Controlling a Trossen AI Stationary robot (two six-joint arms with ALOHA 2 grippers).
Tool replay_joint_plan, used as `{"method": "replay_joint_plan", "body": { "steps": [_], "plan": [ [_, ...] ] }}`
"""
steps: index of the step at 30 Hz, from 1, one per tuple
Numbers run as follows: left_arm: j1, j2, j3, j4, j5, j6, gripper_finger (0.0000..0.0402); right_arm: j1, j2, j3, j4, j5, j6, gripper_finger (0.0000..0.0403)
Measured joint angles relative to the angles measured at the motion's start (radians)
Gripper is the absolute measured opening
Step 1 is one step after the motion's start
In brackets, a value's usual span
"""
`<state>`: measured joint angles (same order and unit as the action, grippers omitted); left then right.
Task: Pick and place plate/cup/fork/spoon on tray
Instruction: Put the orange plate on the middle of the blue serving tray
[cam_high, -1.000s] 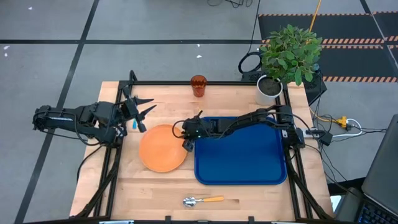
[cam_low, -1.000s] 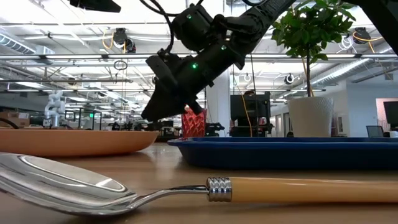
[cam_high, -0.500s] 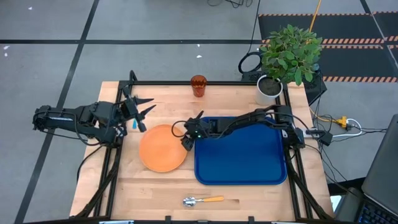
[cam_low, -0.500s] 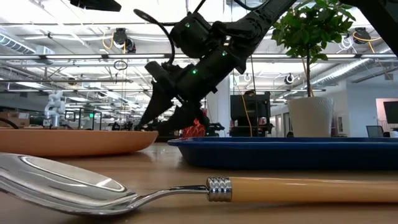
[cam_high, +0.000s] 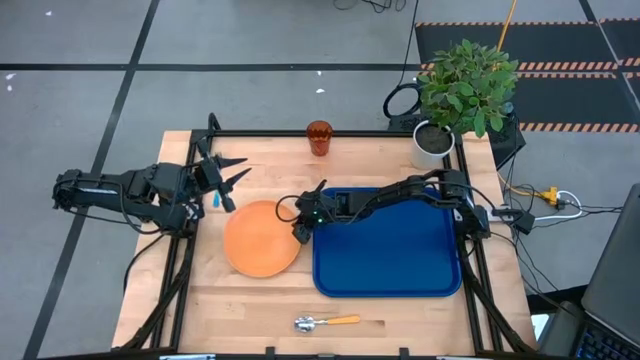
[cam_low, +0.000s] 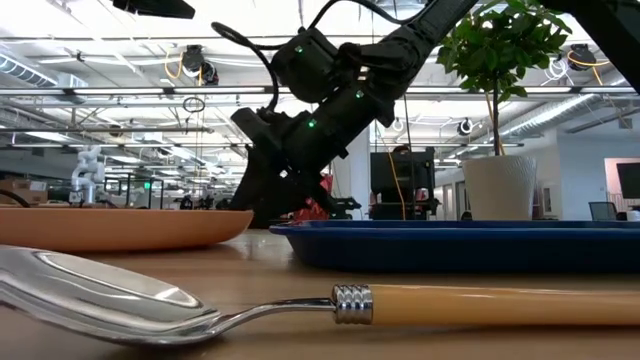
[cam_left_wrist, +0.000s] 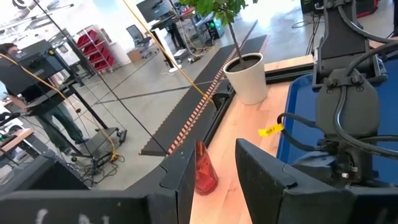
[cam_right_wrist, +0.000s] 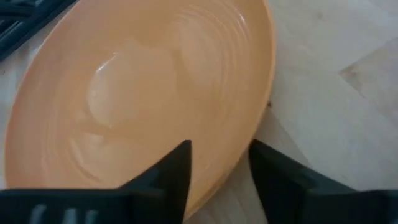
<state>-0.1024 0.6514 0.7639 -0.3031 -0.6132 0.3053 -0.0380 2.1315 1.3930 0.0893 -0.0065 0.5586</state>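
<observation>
Your right pincer (cam_high: 301, 222) hangs spread over the plate (cam_high: 262, 237) rim, which lies on the counter (cam_high: 250, 300) just beside the tray (cam_high: 390, 250). The plate looks stiff, light and slick, so pinch its thin rim. The left pincer (cam_high: 228, 178) waits spread, high over the counter.

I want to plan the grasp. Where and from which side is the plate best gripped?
Probably at the rim nearest the tray: the plate lies flat and wide, so only its thin edge fits between fingers. The right gripper already straddles that rim, open.
</observation>
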Motion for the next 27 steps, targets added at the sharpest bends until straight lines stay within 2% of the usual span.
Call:
{"method": "replay_joint_plan", "body": {
  "steps": [5,12,18,22,27],
  "plan": [
    [0.0,0.0,0.0,0.0,0.0,0.0,0.0118,-0.003,0.0,0.0,0.032,0.003,-0.088,0.0018],
    [0.0,0.0,0.0,-0.004,0.0,0.001,0.0118,-0.029,-0.004,0.0,0.212,-0.111,-0.134,0.0002],
    [0.001,0.0,0.0,-0.01,0.0,0.007,0.0118,-0.033,-0.068,0.0,0.202,-0.127,-0.183,0.0001],
    [0.001,0.0,0.0,-0.018,0.0,0.006,0.0118,-0.032,-0.173,0.0,0.075,-0.129,-0.216,0.0001],
    [0.001,0.0,0.0,-0.02,0.0,0.003,0.0118,-0.031,-0.383,0.001,-0.297,-0.128,-0.228,0.0]
  ]
}}
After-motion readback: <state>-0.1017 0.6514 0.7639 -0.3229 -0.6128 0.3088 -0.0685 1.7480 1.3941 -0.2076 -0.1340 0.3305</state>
